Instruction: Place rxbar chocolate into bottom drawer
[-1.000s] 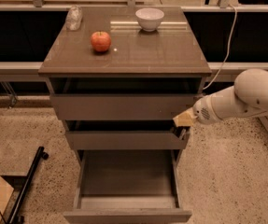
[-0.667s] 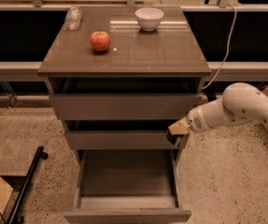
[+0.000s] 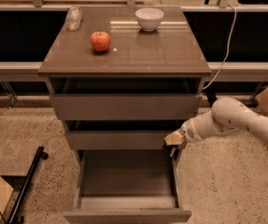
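Tan tool [image 3: 172,143] above grey-brown bottom drawer [image 3: 124,215]; red apple [image 3: 100,41]

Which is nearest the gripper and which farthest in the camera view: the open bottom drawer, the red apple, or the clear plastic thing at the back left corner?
From the gripper, low at the front right:
1. bottom drawer, open right beneath it.
2. red apple, up on the cabinet top, left of middle.
3. clear plastic thing, back left corner, farthest.

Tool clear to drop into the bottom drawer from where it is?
Probably yes. The bottom drawer is pulled out and open from above, and the tool hangs over its right rear corner, by the middle drawer front. Only the drawer's right wall is close.
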Tool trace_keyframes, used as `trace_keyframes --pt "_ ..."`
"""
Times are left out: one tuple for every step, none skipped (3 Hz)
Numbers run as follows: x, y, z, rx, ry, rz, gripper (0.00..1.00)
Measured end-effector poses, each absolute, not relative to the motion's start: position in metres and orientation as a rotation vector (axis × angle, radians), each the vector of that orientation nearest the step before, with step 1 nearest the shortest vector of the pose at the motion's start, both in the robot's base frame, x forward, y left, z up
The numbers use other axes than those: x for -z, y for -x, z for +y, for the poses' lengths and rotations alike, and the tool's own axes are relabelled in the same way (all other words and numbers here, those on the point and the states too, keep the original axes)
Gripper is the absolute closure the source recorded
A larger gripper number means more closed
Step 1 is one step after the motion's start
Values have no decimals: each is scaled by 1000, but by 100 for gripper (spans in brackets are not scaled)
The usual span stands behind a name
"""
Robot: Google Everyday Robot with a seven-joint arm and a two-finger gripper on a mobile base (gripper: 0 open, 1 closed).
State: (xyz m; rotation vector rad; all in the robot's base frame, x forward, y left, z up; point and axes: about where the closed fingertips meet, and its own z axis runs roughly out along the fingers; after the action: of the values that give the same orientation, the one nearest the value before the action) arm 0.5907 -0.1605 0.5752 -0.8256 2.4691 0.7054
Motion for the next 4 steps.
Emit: trace_keyframes --pt "-540 -587 -146 -749 809 2478 100" --pt "-483 -587 -128 -803 759 2475 100" --pt "-422 -592 -116 -836 706 2470 100" --pt "-409 -586 -113 -854 696 2483 100"
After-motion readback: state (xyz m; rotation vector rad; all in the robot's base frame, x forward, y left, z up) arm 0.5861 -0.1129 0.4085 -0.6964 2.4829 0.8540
